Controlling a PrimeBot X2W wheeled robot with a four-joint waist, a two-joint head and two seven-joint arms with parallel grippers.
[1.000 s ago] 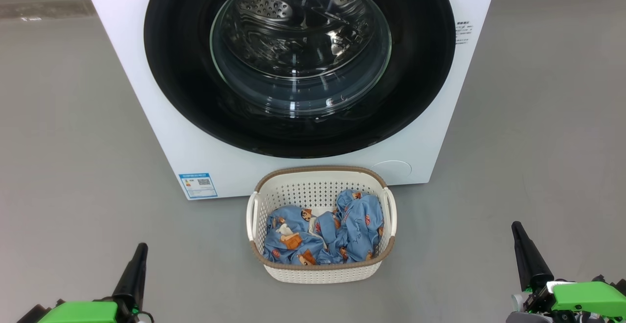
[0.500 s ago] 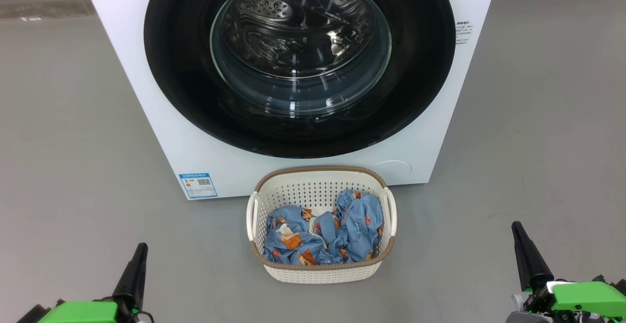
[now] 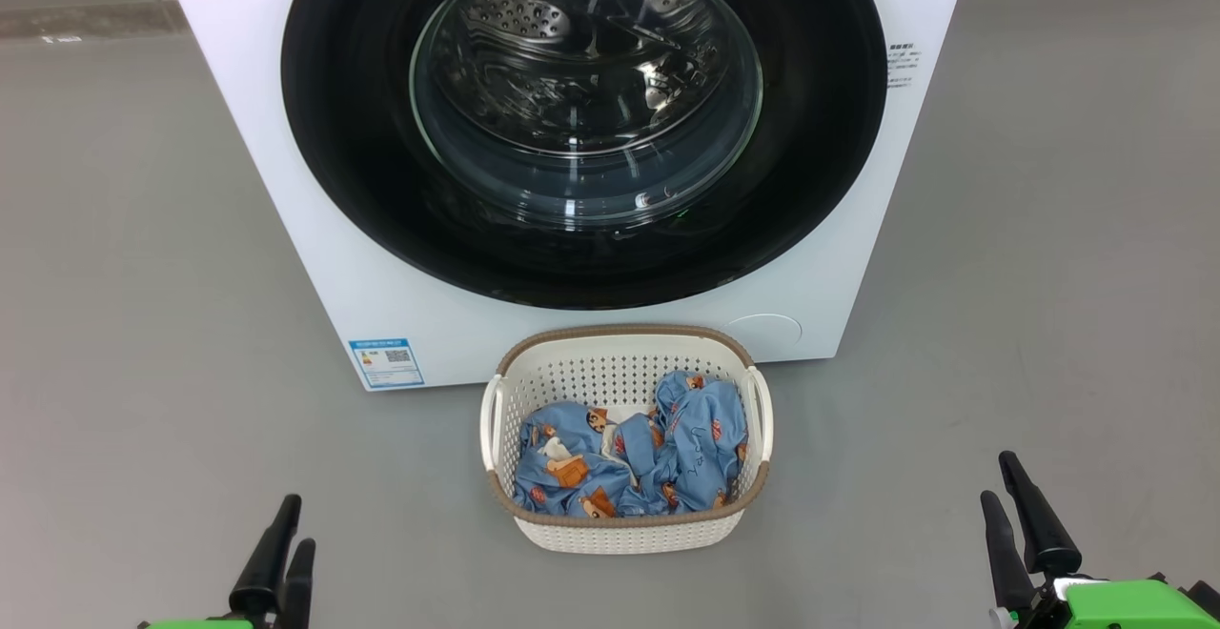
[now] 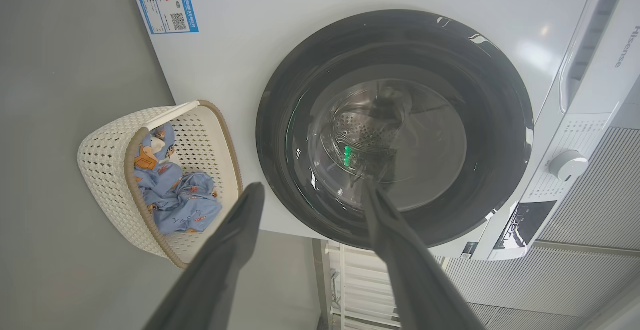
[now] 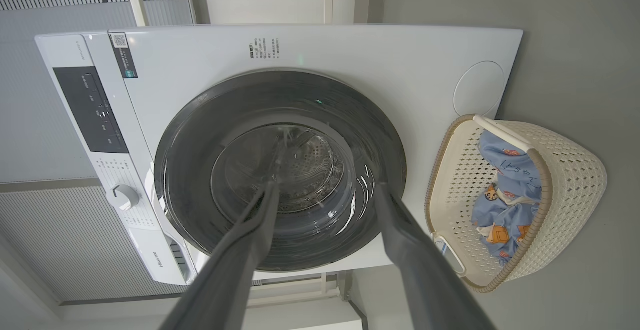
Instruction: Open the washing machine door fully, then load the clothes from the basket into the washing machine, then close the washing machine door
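So I'm parking myself square in front of the washing machine [image 3: 315, 257], a big white front-loader that's taking up most of what I'm seeing. The washing machine door [image 3: 362, 181] is sitting shut, flat against the front and facing straight at me. I'm looking through its glass bowl at the steel drum [image 3: 572, 29].

Down on the grey floor [image 3: 143, 229], the basket [image 3: 620, 534] is standing upright just in front of the machine, right under the door. Its long side is running left to right along the machine's front, with a handle at each end. I can't tell if it's actually touching the machine.

The clothes [image 3: 667, 457] are lying crumpled in the bottom of it, below the brown rim. They're light blue with little orange-brown cartoon figures, and a bit of cream is peeking out in the middle.

My arms are hanging low and wide. My left gripper [image 3: 298, 524] is hovering over bare floor well to the left of the basket, and my right gripper [image 3: 997, 476] well to the right. Both are pointing forward at the machine.

In each wrist view my fingers [image 4: 235, 240] are spreading wide apart with nothing between them, so I'm holding nothing on either side.

A small blue label sticker [image 3: 386, 362] is sitting at the machine's lower left corner.
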